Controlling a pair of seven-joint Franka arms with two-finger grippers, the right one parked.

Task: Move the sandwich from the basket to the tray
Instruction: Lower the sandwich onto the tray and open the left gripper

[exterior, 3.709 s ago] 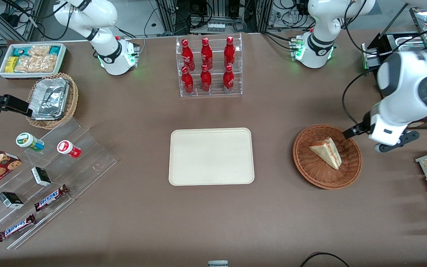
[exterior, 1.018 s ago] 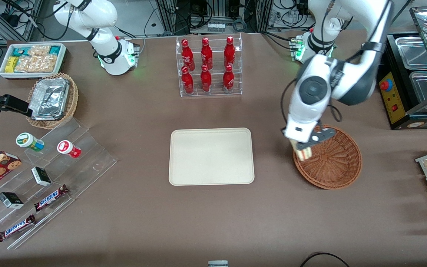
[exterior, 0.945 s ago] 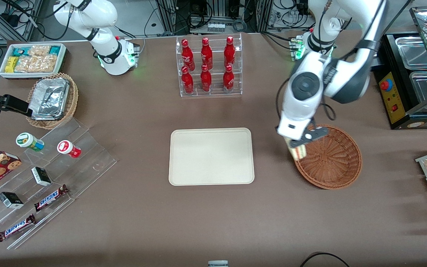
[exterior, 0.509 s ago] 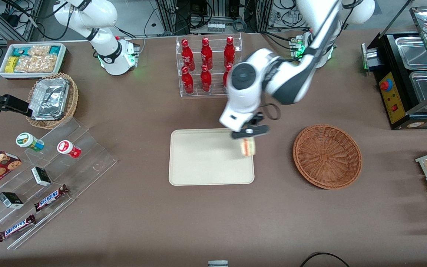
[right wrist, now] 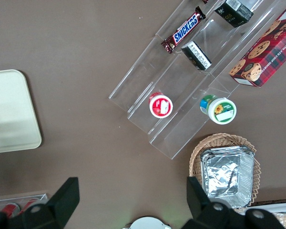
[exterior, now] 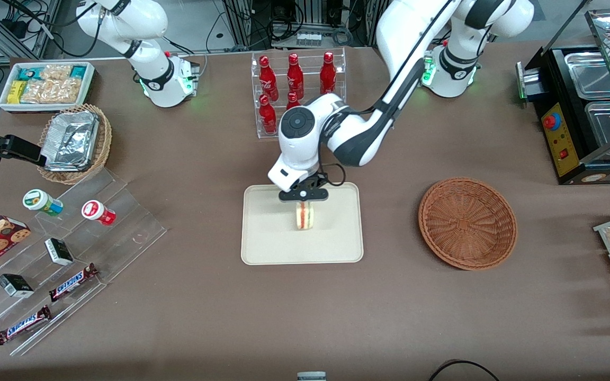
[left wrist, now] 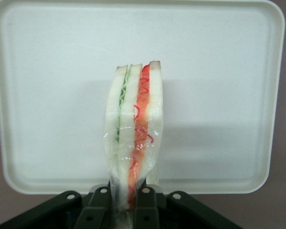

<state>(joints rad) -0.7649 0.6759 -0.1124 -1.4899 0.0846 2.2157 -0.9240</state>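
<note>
Gripper: the black two-finger gripper (exterior: 304,201) of the working left arm hangs over the tray, about midway along the edge farthest from the front camera; its two fingers (left wrist: 145,207) are pinched on the sandwich, one against each outer bread face.
Sandwich: the small triangular wedge of pale white bread (exterior: 305,216) with red and green filling is held on edge, the layers upright and the cut edge turned to the wrist camera (left wrist: 133,136); a clear film shows around it. From these views I cannot tell whether its lower end touches the tray or hangs just above it.
Tray: the flat cream-coloured rectangular plastic tray (exterior: 268,238) with rounded corners lies near the middle of the brown table (exterior: 305,317), directly under the sandwich (left wrist: 47,95).
Basket: the round reddish-brown woven wicker basket (exterior: 467,223) sits beside the tray toward the working arm's end of the table, well apart from the gripper, with nothing in it.
Bottle rack: a clear acrylic rack of red bottles (exterior: 278,90) stands farther from the front camera than the tray, partly covered by the arm.
</note>
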